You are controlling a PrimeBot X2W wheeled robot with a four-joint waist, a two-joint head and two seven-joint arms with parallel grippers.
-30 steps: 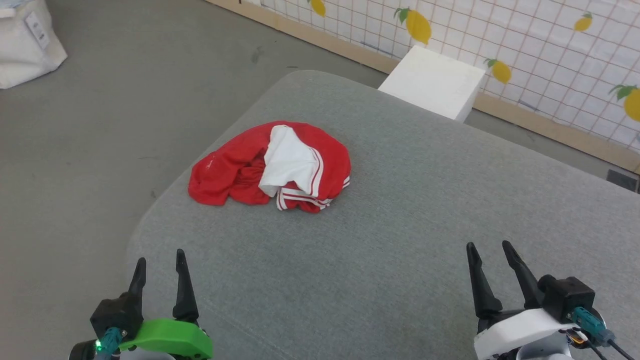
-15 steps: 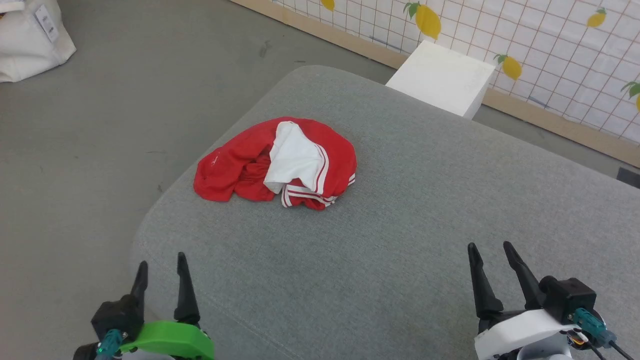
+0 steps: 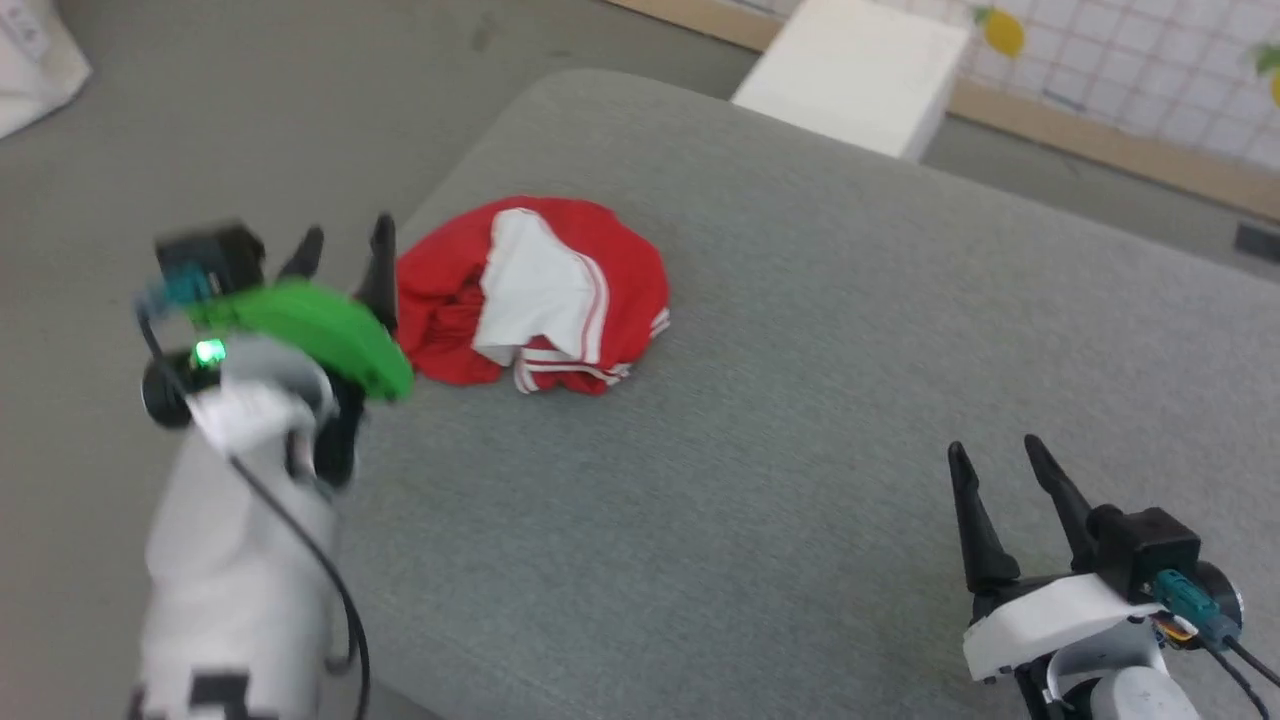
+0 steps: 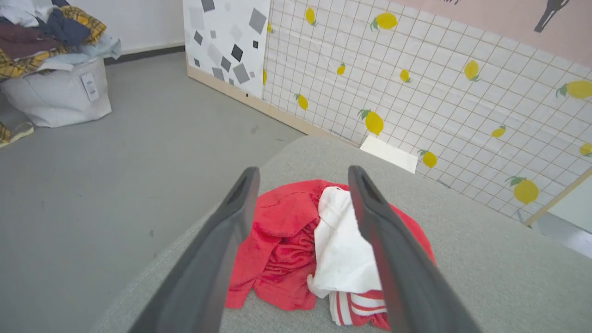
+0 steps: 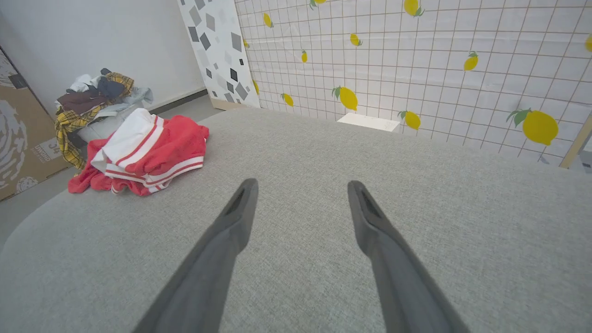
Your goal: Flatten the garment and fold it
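Nearest you, the right gripper (image 3: pixel 997 450) hangs over the near right part of the grey cushion (image 3: pixel 800 400), fingers spread and empty, well apart from the garment (image 3: pixel 625 270). Your left gripper (image 3: pixel 347 235), blurred in the head view, is at the cushion's left edge just beside the garment, fingers likewise apart. The garment lies crumpled near the far left corner, a white sleeve (image 3: pixel 535 290) on top, and past the far edge stands a white box (image 3: pixel 850 60).

garment (image 3: pixel 535 290): 1 | end effectors (image 3: pixel 347 230) (image 3: pixel 994 446): 2 | white block (image 3: pixel 850 60): 1 | laundry bag (image 4: pixel 60 95): 1
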